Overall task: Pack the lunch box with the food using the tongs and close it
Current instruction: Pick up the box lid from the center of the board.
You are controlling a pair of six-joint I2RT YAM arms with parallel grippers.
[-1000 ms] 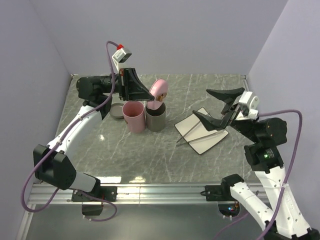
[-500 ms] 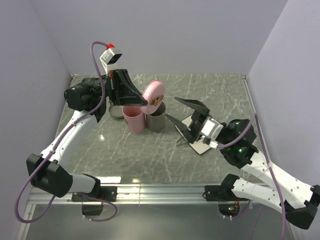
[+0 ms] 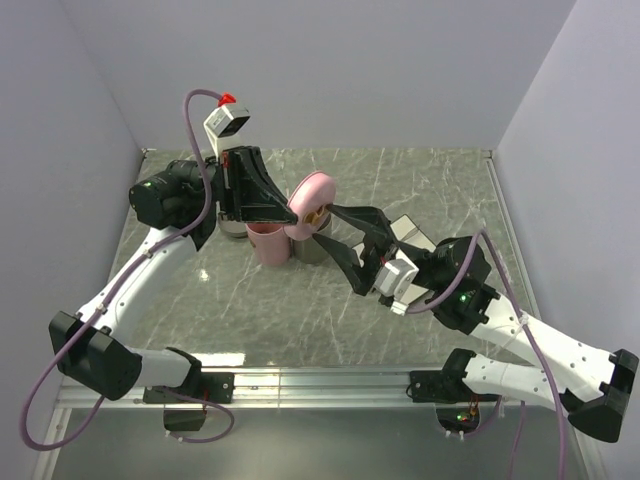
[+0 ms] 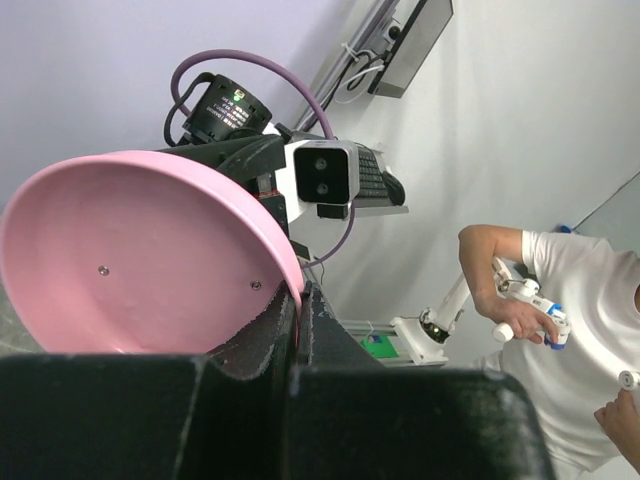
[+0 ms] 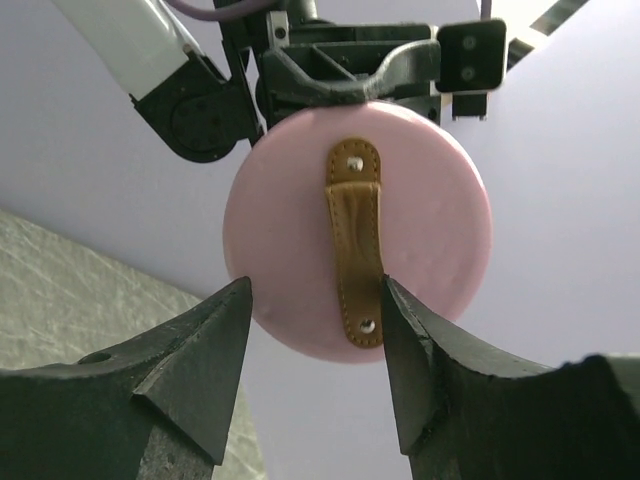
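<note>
We see the left gripper [image 3: 291, 212] clamped on the rim of the pink lid [image 3: 312, 198], holding it on edge in the air above the far half of the table [image 3: 200, 300]. In the left wrist view the two fingers [image 4: 250, 345] pinch the rim with the lid's plain underside [image 4: 140, 260] turned to that camera.

The right gripper [image 3: 342, 240] faces the lid's other side with its jaws apart and the tan strap between them. In its own view the fingertips [image 5: 235, 300] stand to either side of the lower end of the tan strap [image 5: 357, 245], which is riveted top and bottom to the lid; we cannot tell if they touch it.

Below the lid, toward the far edge and left of the middle, stand the pink cup [image 3: 268, 243] and the grey cup [image 3: 312, 250], touching side by side.

The right arm covers most of the white plate [image 3: 403, 227], so the tongs are hidden from us.

Behind the right arm's white wrist camera [image 4: 322, 172] stands a person [image 4: 570, 300] in a white shirt holding a handheld controller [image 4: 525, 300].
</note>
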